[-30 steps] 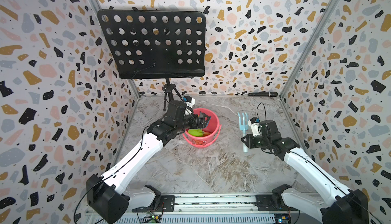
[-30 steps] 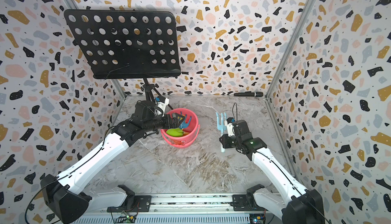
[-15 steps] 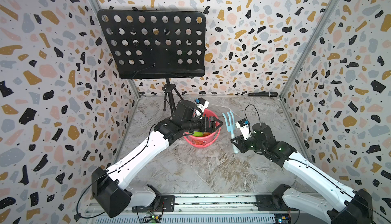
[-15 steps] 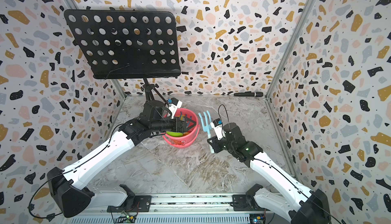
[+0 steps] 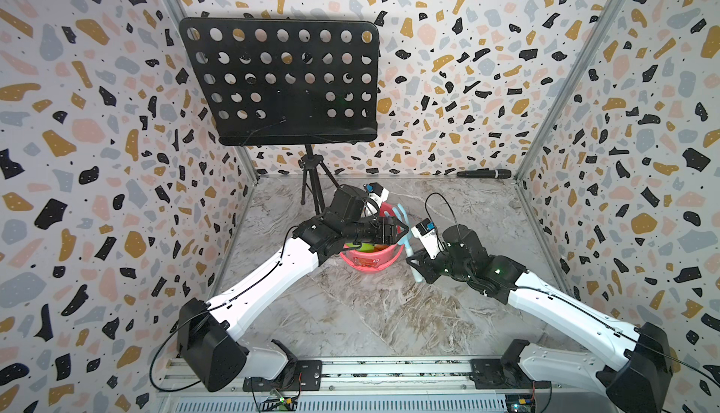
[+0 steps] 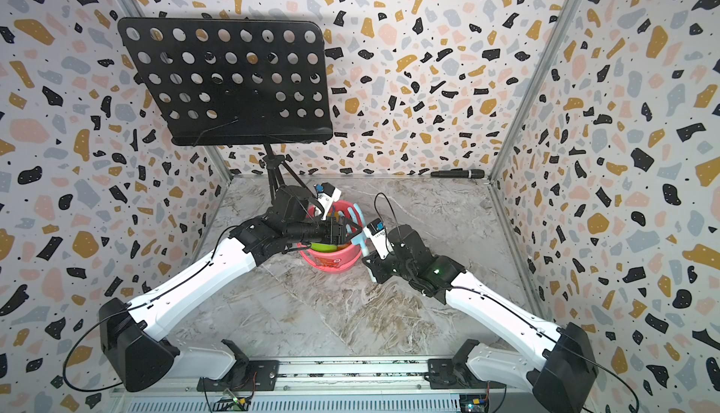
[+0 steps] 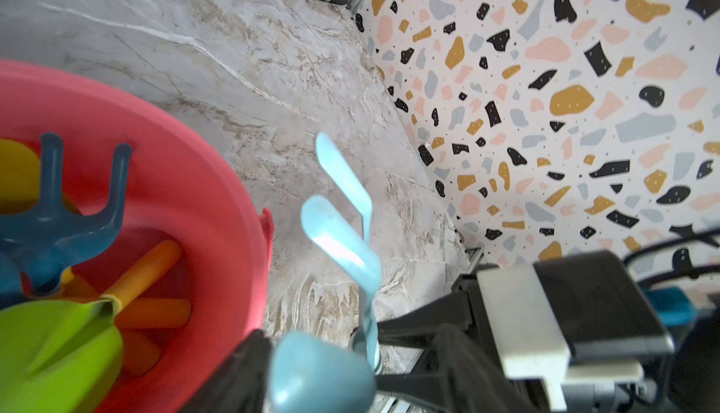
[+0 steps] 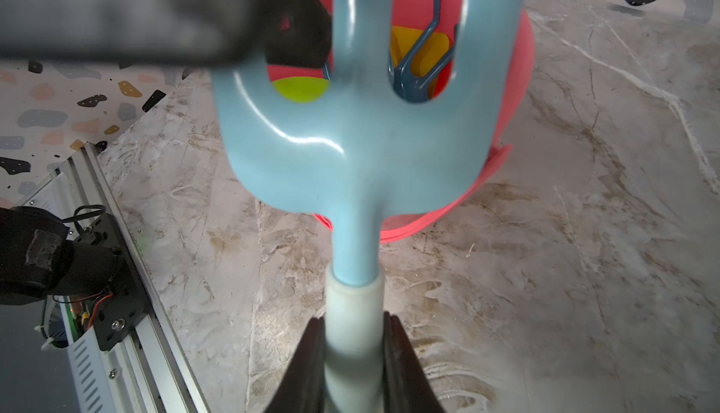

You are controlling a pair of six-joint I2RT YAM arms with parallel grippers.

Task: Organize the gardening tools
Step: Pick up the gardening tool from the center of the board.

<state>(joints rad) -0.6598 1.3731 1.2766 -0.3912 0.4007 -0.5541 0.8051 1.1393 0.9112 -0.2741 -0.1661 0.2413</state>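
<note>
A pale-blue forked rake (image 8: 350, 150) with a white handle stands upright just right of the red bucket (image 5: 370, 263). My right gripper (image 8: 354, 352) is shut on that handle, low beside the bucket in both top views (image 5: 416, 267) (image 6: 370, 267). My left gripper (image 5: 397, 231) reaches over the bucket rim and straddles the rake's head (image 7: 343, 231). One finger touches a tine, and whether the jaws clamp it I cannot tell. Inside the bucket (image 7: 195, 157) lie a dark blue rake (image 7: 54, 228), a green spade (image 7: 58, 352), a yellow shovel (image 7: 15, 173) and orange handles (image 7: 148, 270).
A black perforated music stand (image 5: 280, 79) on a tripod (image 5: 311, 181) stands at the back left, close behind the left arm. A black microphone (image 5: 483, 174) lies along the back wall. Terrazzo walls close in three sides, and a metal rail (image 5: 389, 368) runs along the front.
My right arm has carried the pale-blue rake leftward to the bucket's side. My left gripper has swung right across the bucket to the rake's head, and its jaws have narrowed.
</note>
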